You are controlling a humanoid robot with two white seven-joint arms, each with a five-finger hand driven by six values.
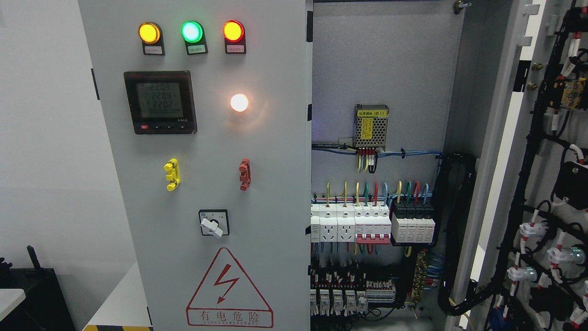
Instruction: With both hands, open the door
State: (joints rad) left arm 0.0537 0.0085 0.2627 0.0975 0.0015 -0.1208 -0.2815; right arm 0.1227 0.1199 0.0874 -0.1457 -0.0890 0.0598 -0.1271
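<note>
While neither robot hand appeared in the head view, so that their state could not be told and no position could be given relative to them, the cabinet's right door (546, 193) stood swung wide open at the right side of the frame, its inner face carrying black cable bundles and white connectors. Its left door (206, 184) remained shut and filled the centre-left. On that shut door sat three lit indicator lamps, amber (149, 32), green (192, 31) and red (233, 31), above a digital meter (160, 102) with a glowing white lamp (239, 102) beside it. Below these were a yellow handle (172, 174), a red handle (245, 174), a rotary switch (213, 224) and a triangular electrical-hazard sign (228, 288). Through the opening, the cabinet interior (390, 55) showed a perforated power supply (371, 126) mounted on the back panel, with a row of breakers (372, 223) beneath it fed by coloured wires. At the far lower left stood a dark object (32, 294), which could not be identified.
</note>
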